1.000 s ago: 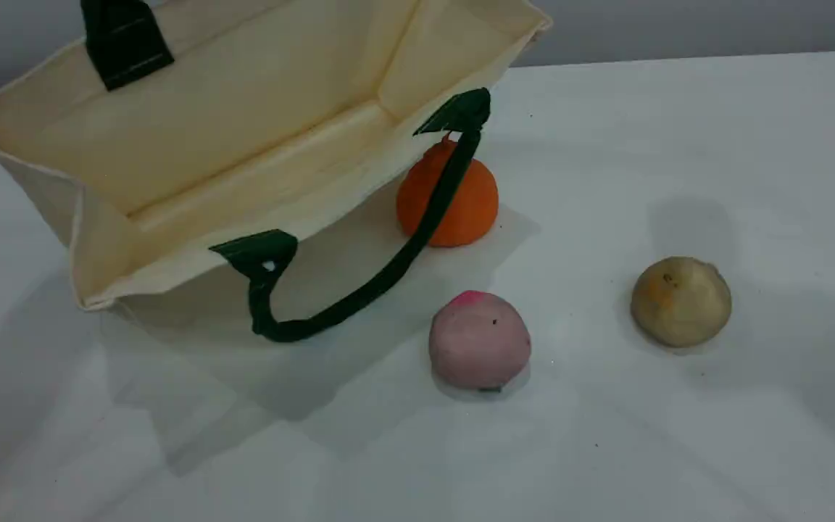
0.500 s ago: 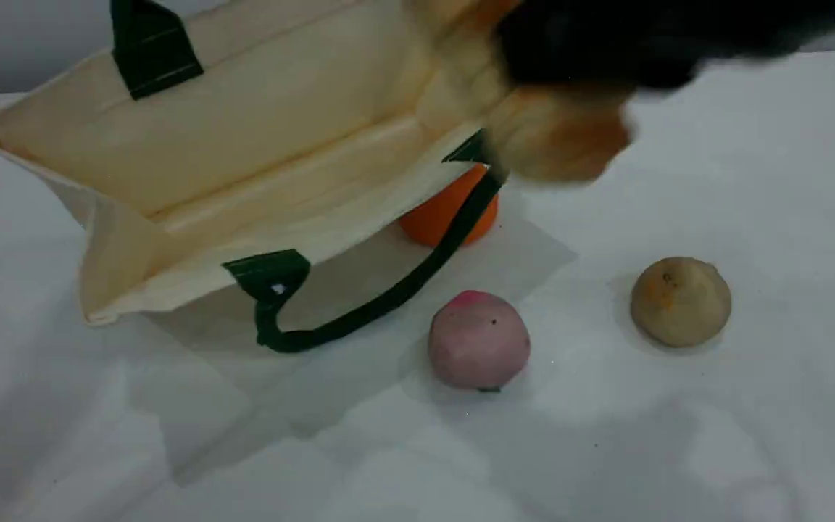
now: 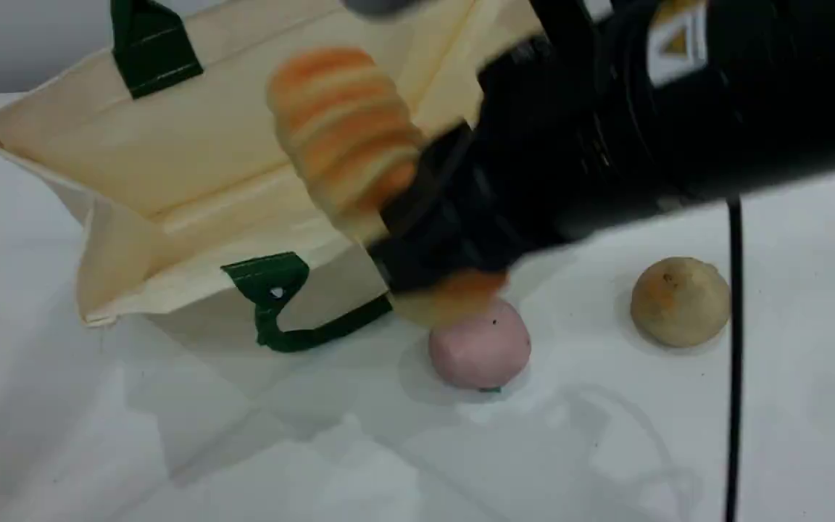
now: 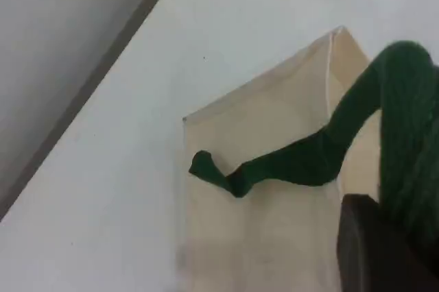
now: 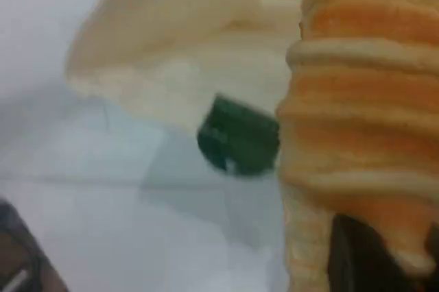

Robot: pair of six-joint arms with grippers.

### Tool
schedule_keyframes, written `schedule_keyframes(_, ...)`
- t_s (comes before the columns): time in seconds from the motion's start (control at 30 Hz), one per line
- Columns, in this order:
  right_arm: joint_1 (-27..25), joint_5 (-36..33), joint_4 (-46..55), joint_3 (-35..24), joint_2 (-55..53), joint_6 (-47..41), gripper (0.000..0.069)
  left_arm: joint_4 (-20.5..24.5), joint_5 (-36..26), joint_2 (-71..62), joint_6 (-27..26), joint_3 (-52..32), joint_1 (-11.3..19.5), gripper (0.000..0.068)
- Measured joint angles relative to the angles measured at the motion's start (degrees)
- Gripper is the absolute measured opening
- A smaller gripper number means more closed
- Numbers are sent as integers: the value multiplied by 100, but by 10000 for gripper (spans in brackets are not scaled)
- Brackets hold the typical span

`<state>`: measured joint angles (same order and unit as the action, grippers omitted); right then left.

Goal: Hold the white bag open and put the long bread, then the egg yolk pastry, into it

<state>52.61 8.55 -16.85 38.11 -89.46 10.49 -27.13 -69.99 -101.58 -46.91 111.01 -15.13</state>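
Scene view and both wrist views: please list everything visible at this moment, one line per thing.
white bag: 1, cream with dark green handles, left side of table, mouth tilted open
long bread: 1, orange and cream stripes, in the air over the bag's near rim
egg yolk pastry: 1, tan, on table at right
pink ball: 1, pink, on table near centre, under the bread's lower end
table: 1, white
cable: 1, black, hanging at right
right pincer: 1, black, shut on the long bread
left pincer: 1, dark, shut on the bag's far handle
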Motion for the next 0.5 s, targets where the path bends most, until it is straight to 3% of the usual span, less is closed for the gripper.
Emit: schedule_keyframes(0.5,-6,-543,47,1393,-1096,537,92,0,0,0,94,0,0,73)
